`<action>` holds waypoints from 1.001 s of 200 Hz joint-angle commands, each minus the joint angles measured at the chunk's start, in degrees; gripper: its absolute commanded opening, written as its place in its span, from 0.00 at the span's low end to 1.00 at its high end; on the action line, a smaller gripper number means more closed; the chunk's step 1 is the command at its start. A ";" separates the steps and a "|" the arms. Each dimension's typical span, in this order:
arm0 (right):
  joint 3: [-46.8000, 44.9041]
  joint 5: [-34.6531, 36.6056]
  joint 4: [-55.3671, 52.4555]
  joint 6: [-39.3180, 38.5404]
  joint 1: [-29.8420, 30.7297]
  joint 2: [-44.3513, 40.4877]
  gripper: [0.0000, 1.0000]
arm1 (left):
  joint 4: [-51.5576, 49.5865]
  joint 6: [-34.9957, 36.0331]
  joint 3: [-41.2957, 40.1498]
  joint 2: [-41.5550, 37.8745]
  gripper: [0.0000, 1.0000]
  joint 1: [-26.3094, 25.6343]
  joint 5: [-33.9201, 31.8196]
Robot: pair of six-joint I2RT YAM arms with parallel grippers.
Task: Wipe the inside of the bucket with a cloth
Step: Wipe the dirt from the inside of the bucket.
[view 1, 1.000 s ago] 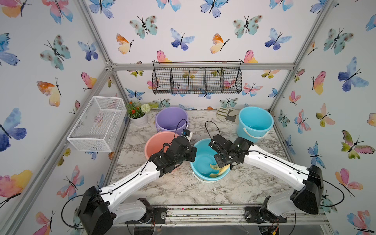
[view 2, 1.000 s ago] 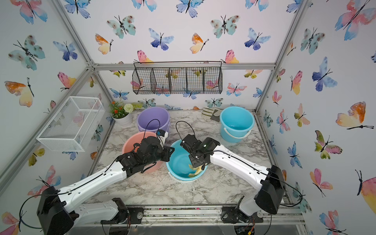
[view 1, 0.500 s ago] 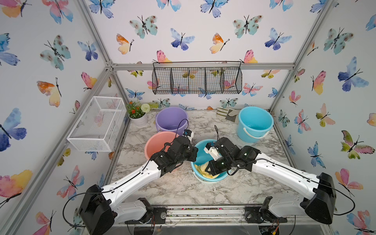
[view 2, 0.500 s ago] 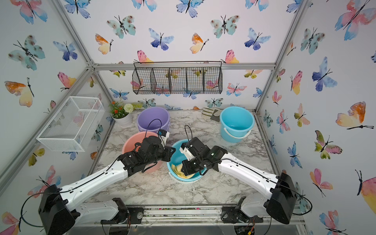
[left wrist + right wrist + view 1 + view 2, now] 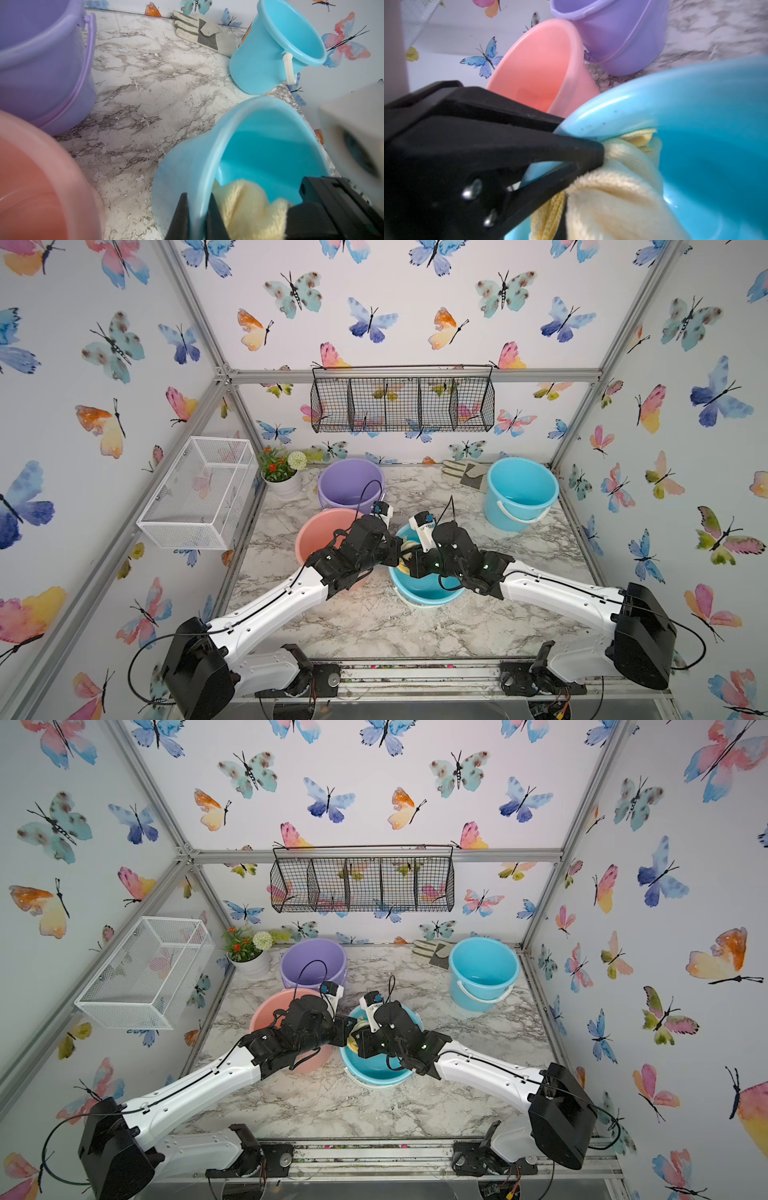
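Below centre in a top view, the bucket (image 5: pixel 424 593) rim is clamped by the left gripper (image 5: pixel 196 200); the cloth (image 5: pixel 245 205) is pinched inside by the right gripper (image 5: pixel 293 209).

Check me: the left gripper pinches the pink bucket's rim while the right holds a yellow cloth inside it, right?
Wrong bucket: the left gripper pinches the near blue bucket's rim while the right gripper holds the cloth inside it; see the left wrist view.

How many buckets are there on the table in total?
4. The purple bucket stands at the back, the pink bucket in front of it, the near blue bucket in the middle with the cloth inside, the far blue bucket at the back right. None seems hidden.
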 commanded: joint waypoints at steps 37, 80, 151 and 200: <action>0.74 32.22 -1.50 -14.57 -0.40 -0.38 0.02 | -1.18 0.80 1.31 -0.74 0.00 -0.53 1.51; 2.31 42.89 -15.39 -17.69 -0.40 -1.91 0.02 | -1.18 0.79 1.24 -1.14 0.00 -0.53 1.18; 5.76 25.48 -42.75 -11.70 -0.40 1.88 0.02 | -1.27 1.16 1.72 -0.62 0.00 -0.52 0.68; 8.48 11.05 -53.96 -11.59 -0.36 4.14 0.02 | -1.28 1.32 1.76 -0.34 0.00 -0.51 0.37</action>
